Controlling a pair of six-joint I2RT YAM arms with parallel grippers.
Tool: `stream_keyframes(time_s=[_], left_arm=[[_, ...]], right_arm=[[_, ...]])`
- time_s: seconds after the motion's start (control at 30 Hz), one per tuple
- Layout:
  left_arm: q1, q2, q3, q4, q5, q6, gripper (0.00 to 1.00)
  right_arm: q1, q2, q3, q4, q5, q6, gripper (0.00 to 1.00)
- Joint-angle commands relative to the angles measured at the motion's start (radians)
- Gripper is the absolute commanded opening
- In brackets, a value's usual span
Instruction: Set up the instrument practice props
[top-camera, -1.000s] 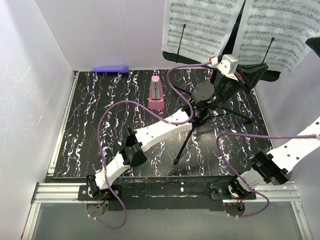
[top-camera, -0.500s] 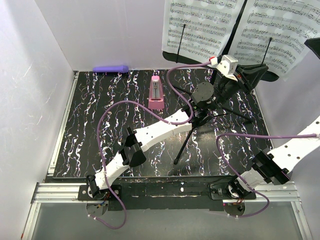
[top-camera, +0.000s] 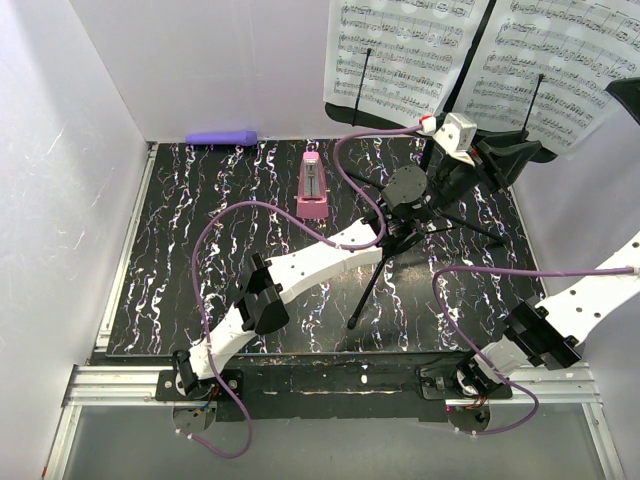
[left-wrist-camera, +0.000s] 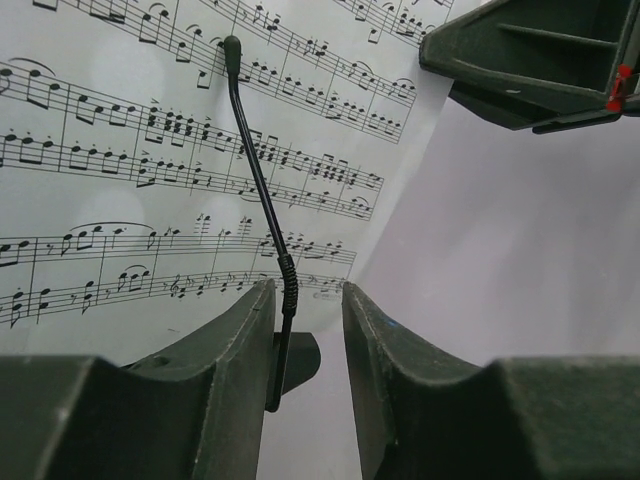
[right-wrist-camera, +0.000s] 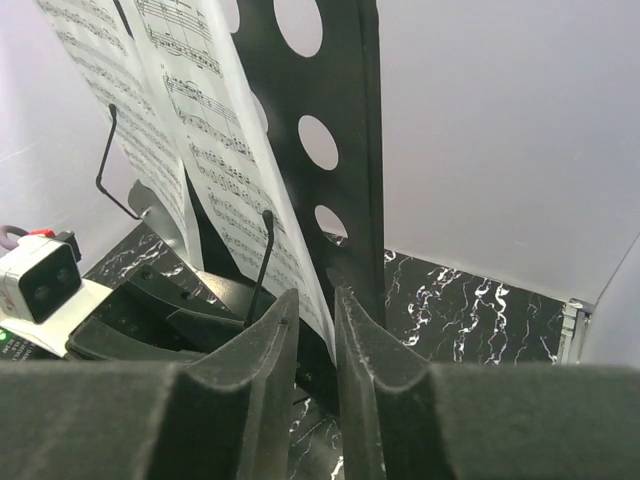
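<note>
The black music stand (top-camera: 375, 275) stands at the back right, its perforated desk (right-wrist-camera: 335, 100) carrying two sheet-music pages (top-camera: 400, 55) (top-camera: 545, 65). My left gripper (top-camera: 530, 152) is at the desk's lower lip, below the right page. It is open (left-wrist-camera: 307, 290), and the thin wire page holder (left-wrist-camera: 262, 190) runs up between its fingers, close to the left one. My right gripper (right-wrist-camera: 315, 293) stands slightly open at the right page's outer edge (right-wrist-camera: 230, 170). In the top view it shows only at the frame's right edge (top-camera: 625, 92). The pink metronome (top-camera: 313, 187) stands upright mid-table.
A purple cylinder (top-camera: 222, 137) lies against the back wall on the left. White walls close the sides and back. The stand's tripod legs spread over the black marbled tabletop (top-camera: 200, 250), under my left arm's wrist.
Both grippers have parted their jaws from shut. My left gripper has stayed in nearly the same place at the desk's lip. The right page's lower edge moved slightly.
</note>
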Motion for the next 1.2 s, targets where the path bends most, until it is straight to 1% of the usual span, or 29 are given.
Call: stream_keyframes(time_s=[0.0,0.1,0.17,0.3,0.4,0.5,0.67,0.73,0.8,0.87,0.93,0.97,1.1,1.17], left_arm=[[-0.003,-0.113,-0.040,0.031,0.011,0.004,0.34],[-0.003,-0.136,-0.072,0.040,0.011,0.006,0.36],[-0.003,-0.151,-0.097,0.049,0.009,0.007,0.38],[-0.003,-0.189,-0.159,0.075,0.009,0.007,0.47],[-0.005,-0.221,-0.209,0.092,0.012,0.009,0.53],[-0.003,-0.258,-0.258,0.100,0.014,0.018,0.57],[-0.003,-0.336,-0.383,0.132,0.023,0.029,0.65],[-0.005,-0.376,-0.445,0.147,0.027,0.032,0.70],[-0.002,-0.433,-0.517,0.158,0.029,0.040,0.78],[-0.003,-0.488,-0.587,0.158,0.030,0.053,0.87],[-0.003,-0.549,-0.659,0.146,0.031,0.066,0.96],[-0.002,-0.577,-0.696,0.137,0.037,0.072,0.98],[0.017,-0.695,-0.808,0.057,0.069,0.075,0.98],[0.029,-0.752,-0.863,0.013,0.116,0.069,0.98]], right_arm=[[-0.012,-0.019,-0.003,0.008,0.003,0.000,0.31],[-0.016,-0.022,-0.013,0.008,0.006,0.000,0.38],[-0.016,-0.027,-0.021,0.008,0.008,0.000,0.39],[-0.024,-0.033,-0.030,0.009,0.008,-0.001,0.42],[-0.041,-0.039,-0.038,0.012,0.008,-0.001,0.58],[-0.065,-0.044,-0.043,0.012,0.008,0.000,0.70],[-0.091,-0.077,-0.098,0.035,-0.014,0.005,0.72],[-0.105,-0.114,-0.153,0.084,-0.034,0.025,0.72],[-0.125,-0.151,-0.219,0.188,-0.060,0.086,0.73],[-0.153,-0.182,-0.291,0.355,-0.087,0.202,0.73],[-0.179,-0.202,-0.354,0.586,-0.124,0.380,0.74],[-0.188,-0.209,-0.383,0.694,-0.139,0.461,0.74],[-0.213,-0.215,-0.450,1.070,-0.199,0.773,0.75],[-0.214,-0.223,-0.475,1.207,-0.234,0.885,0.75]])
